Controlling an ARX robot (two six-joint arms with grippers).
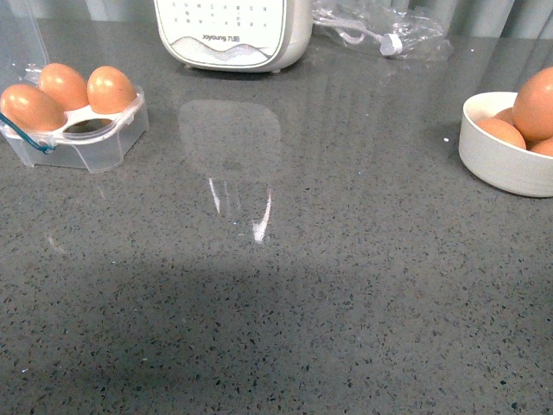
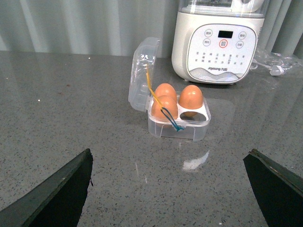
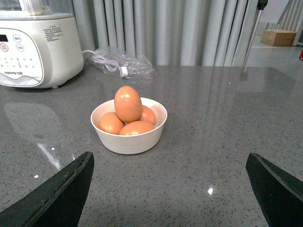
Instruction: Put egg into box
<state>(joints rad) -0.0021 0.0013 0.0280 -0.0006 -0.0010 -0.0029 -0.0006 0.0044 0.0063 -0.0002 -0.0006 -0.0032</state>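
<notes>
The box [image 1: 99,147] stands at the far left of the counter with its clear lid [image 2: 142,75] open and upright. Three orange-brown eggs fill three cells, and one cell [image 2: 191,115] is empty. A blue-yellow cord [image 2: 163,111] hangs over its edge. At the far right, a white bowl [image 3: 130,144] holds several eggs, with one egg [image 3: 128,104] standing upright on top of the others. My left gripper [image 2: 169,152] is open, short of the box. My right gripper [image 3: 169,153] is open, short of the bowl, holding nothing. Neither arm shows in the front view.
A white Joyoung appliance [image 1: 233,35] stands at the back of the grey counter [image 1: 285,285]. A clear plastic bag with a cable [image 1: 380,35] lies to its right. The bowl [image 1: 501,164] is cut off by the front view's right edge.
</notes>
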